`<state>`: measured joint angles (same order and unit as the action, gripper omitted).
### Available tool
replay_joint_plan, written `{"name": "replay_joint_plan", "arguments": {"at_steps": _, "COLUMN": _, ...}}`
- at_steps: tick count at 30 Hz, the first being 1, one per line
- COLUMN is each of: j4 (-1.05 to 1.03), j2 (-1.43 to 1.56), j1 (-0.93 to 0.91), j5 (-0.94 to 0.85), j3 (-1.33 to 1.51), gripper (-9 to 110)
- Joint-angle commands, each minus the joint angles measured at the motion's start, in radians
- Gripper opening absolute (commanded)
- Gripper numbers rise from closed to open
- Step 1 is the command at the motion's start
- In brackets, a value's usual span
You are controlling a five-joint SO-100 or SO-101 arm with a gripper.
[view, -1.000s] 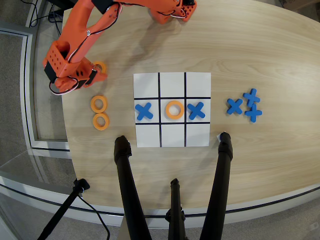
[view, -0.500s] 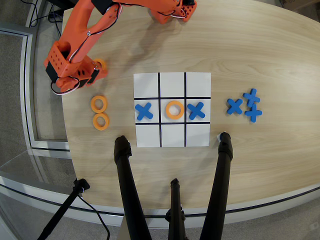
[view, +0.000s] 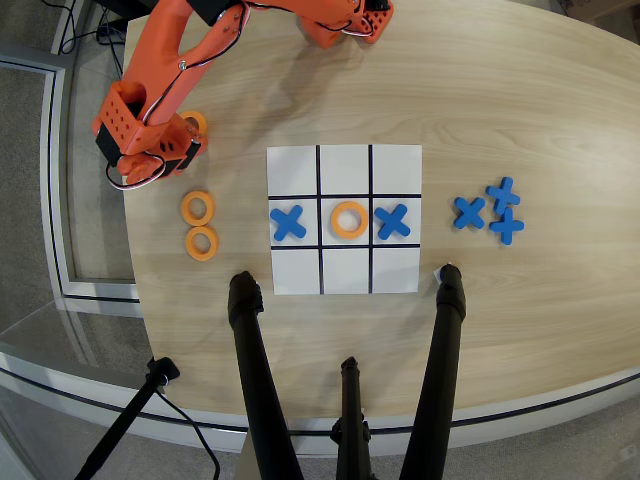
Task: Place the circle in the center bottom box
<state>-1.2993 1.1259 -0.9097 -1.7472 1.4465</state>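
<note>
In the overhead view the orange arm reaches from its base (view: 345, 20) at the top to the table's left side. My gripper (view: 183, 140) hangs over an orange foam ring (view: 196, 122) and hides part of it; I cannot tell whether the jaws are closed on it. Two more rings (view: 198, 208) (view: 202, 243) lie just below it. A fourth ring (view: 349, 219) sits in the grid's very centre cell, between two blue crosses (view: 288, 222) (view: 393, 221). The middle cell of the row facing the base (view: 345, 168) is bare white.
Three spare blue crosses (view: 468, 211) (view: 503, 190) (view: 507, 227) lie right of the grid. Black tripod legs (view: 250, 350) (view: 445, 330) stand over the table's near edge below the grid. The table's left edge runs close to the gripper.
</note>
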Motion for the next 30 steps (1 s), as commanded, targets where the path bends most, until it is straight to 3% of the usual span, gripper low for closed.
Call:
{"name": "replay_joint_plan", "arguments": {"at_steps": 1, "j4": -0.029, "j2": 0.067, "j1": -0.002, "j5": 0.003, "j3": -0.005, "gripper": 0}}
{"name": "replay_joint_plan", "arguments": {"at_steps": 8, "j4": -0.265, "j2": 0.356, "j1": 0.114, "j5": 0.021, "j3": -0.092, "gripper": 0}}
{"name": "replay_joint_plan", "arguments": {"at_steps": 18, "j4": -0.27, "j2": 0.873, "j1": 0.623, "j5": 0.184, "j3": 0.282, "gripper": 0}}
{"name": "replay_joint_plan", "arguments": {"at_steps": 24, "j4": -0.101, "j2": 1.022, "j1": 0.89, "j5": 0.334, "j3": 0.632, "gripper": 0}}
{"name": "replay_joint_plan", "arguments": {"at_steps": 30, "j4": 0.264, "j2": 0.968, "j1": 0.966, "j5": 0.397, "j3": 0.913, "gripper": 0}}
